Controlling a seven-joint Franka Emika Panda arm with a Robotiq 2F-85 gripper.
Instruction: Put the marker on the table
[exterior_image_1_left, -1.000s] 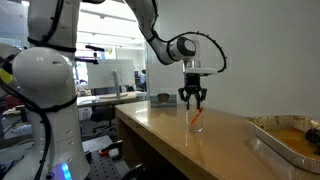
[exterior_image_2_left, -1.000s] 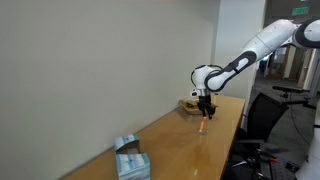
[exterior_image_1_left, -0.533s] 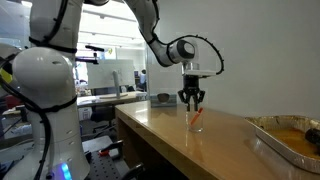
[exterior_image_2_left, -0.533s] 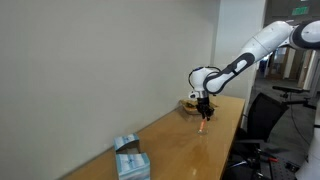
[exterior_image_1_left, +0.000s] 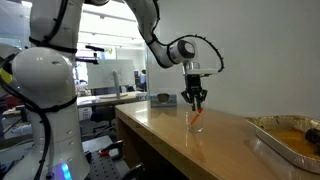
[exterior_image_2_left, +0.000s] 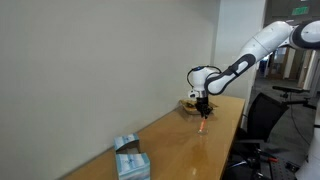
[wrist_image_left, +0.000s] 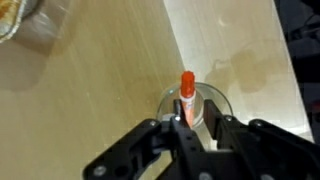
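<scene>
The marker (wrist_image_left: 186, 90), a thin red-orange stick, stands leaning in a small clear glass cup (wrist_image_left: 212, 104) on the light-brown wooden table (wrist_image_left: 90, 90). My gripper (wrist_image_left: 188, 118) hangs straight above the cup with its fingers around the marker's upper part. The jaws are narrowed but open: one finger is at the marker, and a gap remains on the other side. In both exterior views the gripper (exterior_image_1_left: 193, 102) (exterior_image_2_left: 203, 106) sits just over the cup (exterior_image_1_left: 197, 120) on the table (exterior_image_1_left: 165, 138) (exterior_image_2_left: 185, 152).
A metal tray with orange contents (exterior_image_1_left: 288, 135) stands on the table beyond the cup; its corner shows in the wrist view (wrist_image_left: 14, 14). A small box (exterior_image_2_left: 128, 160) lies at the table's other end. A chair (exterior_image_2_left: 265, 110) stands beside the table.
The gripper has come down slightly over the cup and its fingers have narrowed around the marker. The marker and the cup have not moved.
</scene>
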